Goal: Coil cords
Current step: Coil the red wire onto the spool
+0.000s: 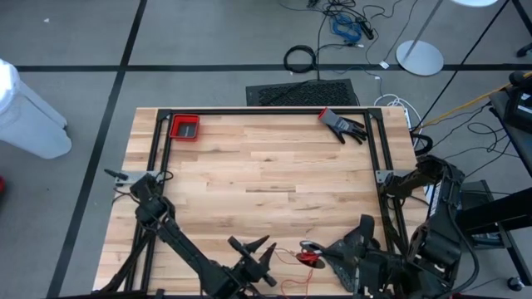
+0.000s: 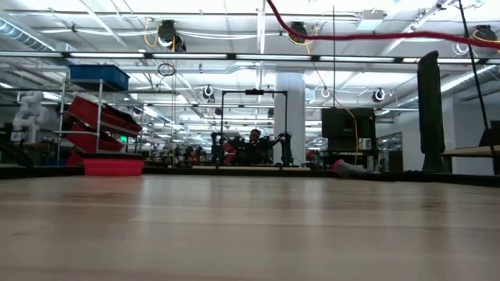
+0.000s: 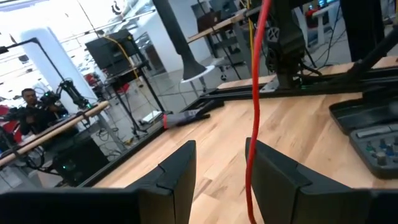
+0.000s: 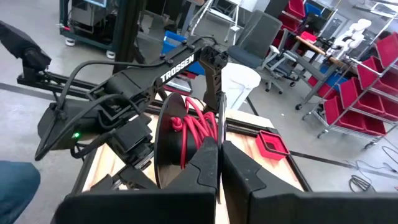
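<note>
While the red cord [image 3: 255, 106] runs lengthwise between the left gripper [image 3: 221, 180] fingers, which stand spread and not pinching it, you have the spool disc [image 4: 168, 146] w/ wound cord directly ahead of the right gripper [image 4: 219, 165], jaws pressed together. Both sit at the table's [image 1: 266, 166] near edge; right arm is nearer the disc. Legible: "TROSSEN" on the left arm.

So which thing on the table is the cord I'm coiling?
Go to the near edge of the wooden table, between the two arms. The red cord is bunched there by the right claw. It is thin, unlike the red tray or glove at the far edge.
</note>
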You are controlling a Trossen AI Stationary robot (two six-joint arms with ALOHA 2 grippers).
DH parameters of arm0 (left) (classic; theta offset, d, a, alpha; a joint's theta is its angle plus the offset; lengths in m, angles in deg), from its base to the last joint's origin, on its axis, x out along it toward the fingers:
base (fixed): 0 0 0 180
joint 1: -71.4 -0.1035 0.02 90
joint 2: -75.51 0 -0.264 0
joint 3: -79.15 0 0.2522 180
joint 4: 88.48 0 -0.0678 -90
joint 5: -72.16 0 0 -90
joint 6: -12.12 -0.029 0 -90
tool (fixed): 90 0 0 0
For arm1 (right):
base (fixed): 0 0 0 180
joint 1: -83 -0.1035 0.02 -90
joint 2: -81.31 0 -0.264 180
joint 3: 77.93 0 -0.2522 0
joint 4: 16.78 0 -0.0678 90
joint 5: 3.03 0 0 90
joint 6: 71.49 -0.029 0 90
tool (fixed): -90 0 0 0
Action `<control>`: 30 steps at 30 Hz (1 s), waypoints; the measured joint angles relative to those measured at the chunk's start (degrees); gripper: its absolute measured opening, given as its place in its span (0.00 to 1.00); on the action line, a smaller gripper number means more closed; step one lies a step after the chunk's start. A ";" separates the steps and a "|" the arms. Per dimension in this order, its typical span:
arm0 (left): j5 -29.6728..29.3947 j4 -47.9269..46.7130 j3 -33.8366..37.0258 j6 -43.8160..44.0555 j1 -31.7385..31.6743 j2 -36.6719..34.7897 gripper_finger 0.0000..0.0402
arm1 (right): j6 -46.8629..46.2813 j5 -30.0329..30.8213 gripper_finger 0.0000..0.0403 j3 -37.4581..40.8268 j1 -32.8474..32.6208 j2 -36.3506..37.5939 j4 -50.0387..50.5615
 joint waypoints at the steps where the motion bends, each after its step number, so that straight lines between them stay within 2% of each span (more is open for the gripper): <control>1: 0.04 -0.09 0.00 -0.02 0.03 0.02 0.37 | -0.10 0.05 0.00 0.00 0.01 -0.02 -0.02; 20: 1.31 -1.63 0.00 -0.58 -0.29 0.01 0.36 | 0.29 -0.02 0.00 0.00 0.02 -0.17 0.53; 24: 1.17 -1.48 0.00 -1.73 -0.03 0.02 0.30 | 0.28 0.00 0.00 0.00 0.02 -0.17 1.24; 30: 0.62 -1.46 0.00 -2.08 0.49 0.01 0.16 | -0.10 -0.01 0.00 0.00 0.02 -0.17 1.27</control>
